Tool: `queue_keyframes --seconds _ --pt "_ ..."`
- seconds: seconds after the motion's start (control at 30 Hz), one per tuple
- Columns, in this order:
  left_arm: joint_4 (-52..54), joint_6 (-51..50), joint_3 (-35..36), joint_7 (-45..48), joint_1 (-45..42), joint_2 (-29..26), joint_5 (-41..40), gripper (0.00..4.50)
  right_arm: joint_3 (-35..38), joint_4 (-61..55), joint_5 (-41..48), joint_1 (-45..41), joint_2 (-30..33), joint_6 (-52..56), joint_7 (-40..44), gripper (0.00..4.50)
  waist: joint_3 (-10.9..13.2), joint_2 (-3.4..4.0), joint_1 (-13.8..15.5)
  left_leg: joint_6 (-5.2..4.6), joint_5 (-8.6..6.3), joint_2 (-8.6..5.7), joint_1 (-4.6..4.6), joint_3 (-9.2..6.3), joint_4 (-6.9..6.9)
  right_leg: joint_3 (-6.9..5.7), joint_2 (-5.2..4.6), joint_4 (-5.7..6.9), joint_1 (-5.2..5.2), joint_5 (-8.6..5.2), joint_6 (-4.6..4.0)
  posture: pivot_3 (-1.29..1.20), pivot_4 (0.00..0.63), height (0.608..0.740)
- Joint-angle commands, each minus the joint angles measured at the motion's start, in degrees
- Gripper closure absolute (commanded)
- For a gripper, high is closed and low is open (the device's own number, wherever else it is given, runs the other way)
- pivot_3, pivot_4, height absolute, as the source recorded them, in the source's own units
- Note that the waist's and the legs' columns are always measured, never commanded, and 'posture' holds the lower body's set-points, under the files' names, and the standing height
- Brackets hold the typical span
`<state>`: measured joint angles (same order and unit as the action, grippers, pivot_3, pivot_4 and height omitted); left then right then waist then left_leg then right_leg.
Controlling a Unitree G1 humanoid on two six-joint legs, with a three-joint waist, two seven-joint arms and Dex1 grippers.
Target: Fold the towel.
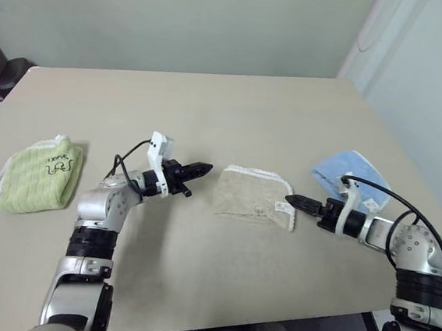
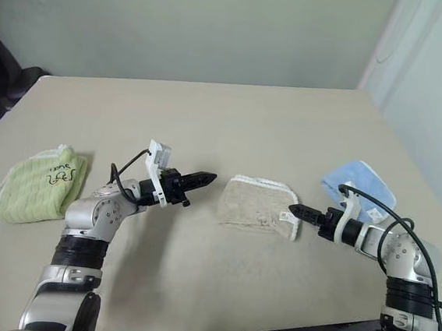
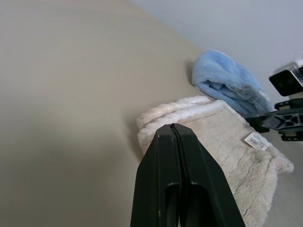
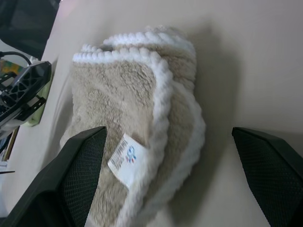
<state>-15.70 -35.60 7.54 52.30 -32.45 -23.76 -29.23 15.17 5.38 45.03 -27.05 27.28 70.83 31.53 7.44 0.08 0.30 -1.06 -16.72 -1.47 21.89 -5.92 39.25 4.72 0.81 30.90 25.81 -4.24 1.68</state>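
Head view: folded beige terry towel with white corded edging point(image 1: 251, 194) lies flat on the tan table point(image 1: 234, 112), between the left gripper point(image 1: 203, 168), fingers together, and the right gripper point(image 1: 294, 200), near its tag corner.
Left wrist: plush pile just past pressed-together fingers.
Right wrist: fingers point(image 4: 80, 175) spread wide, straddling the towel's corded edge.

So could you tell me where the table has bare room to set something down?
The table is bare beyond all three cloths, and between the green cloth and left hand. It is crowded around the towel, right hand and blue cloth.
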Motion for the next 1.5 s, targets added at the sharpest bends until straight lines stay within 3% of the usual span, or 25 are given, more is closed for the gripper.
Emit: queue_keyframes --seconds 0.03,0.57,0.67,1.0,1.03,1.33,1.5 --pt "2.55 -0.45 0.2 -0.27 -0.39 0.0 -1.05 4.5 -2.05 1.69 -0.98 -1.68 -1.18 -1.47 1.12 0.02 0.0 0.0 -0.1 0.0 0.0 0.01 0.0 0.0 0.01 0.0 0.0 0.0 0.0 0.01 -0.01 0.0 0.15 0.74" --pt "2.43 -0.22 -0.28 -0.64 0.04 0.67 -1.29 4.5 -9.4 -0.27 -2.73 -6.03 -6.21 -2.53 1.38 0.02 0.0 0.0 -0.59 0.06 -0.02 0.11 -0.02 0.01 -0.03 -0.06 0.1 0.0 0.1 0.17 -0.23 0.0 0.15 0.74" --pt "2.64 -0.18 -0.17 -0.84 0.26 0.73 -1.31 4.5 -8.68 -0.03 -2.7 -6.19 -6.04 -2.8 1.57 0.62 0.0 0.0 -0.49 0.06 -0.02 0.1 0.01 0.01 -0.03 -0.06 0.08 0.0 0.12 0.18 -0.24 0.0 0.15 0.74" --pt "5.25 -0.78 3.19 -2.34 2.02 0.98 -4.67 4.5 -0.8 -4.1 1.95 -7.08 -4.74 -1.51 0.88 4.27 0.0 0.0 -0.31 0.08 -0.02 0.07 0.06 0.01 -0.02 -0.06 0.06 0.0 0.15 0.18 -0.26 0.0 0.15 0.74" --pt "5.49 -0.99 3.66 -2.62 2.0 1.08 -5.31 4.5 0.08 -4.62 2.48 -7.19 -4.68 -1.32 0.62 4.48 0.0 0.0 -0.31 0.08 -0.02 0.08 0.05 0.01 -0.01 -0.06 0.07 0.0 0.14 0.19 -0.26 0.0 0.15 0.74" --pt "6.98 -2.25 4.37 -4.99 2.48 2.16 -7.82 4.5 16.8 -8.26 8.77 -13.15 -0.32 0.72 -10.57 4.48 0.02 0.03 0.15 0.06 -0.01 0.04 0.05 0.02 0.01 -0.05 0.03 0.0 0.12 0.18 -0.25 0.0 0.15 0.74" --pt "5.78 -1.96 3.52 -5.27 1.66 3.33 -7.61 4.5 26.81 -3.92 8.82 -16.97 4.29 0.95 -20.6 4.48 0.02 0.03 0.35 0.05 -0.01 0.05 0.06 0.02 -0.02 -0.04 0.02 -0.01 0.13 0.17 -0.23 0.0 0.15 0.74"
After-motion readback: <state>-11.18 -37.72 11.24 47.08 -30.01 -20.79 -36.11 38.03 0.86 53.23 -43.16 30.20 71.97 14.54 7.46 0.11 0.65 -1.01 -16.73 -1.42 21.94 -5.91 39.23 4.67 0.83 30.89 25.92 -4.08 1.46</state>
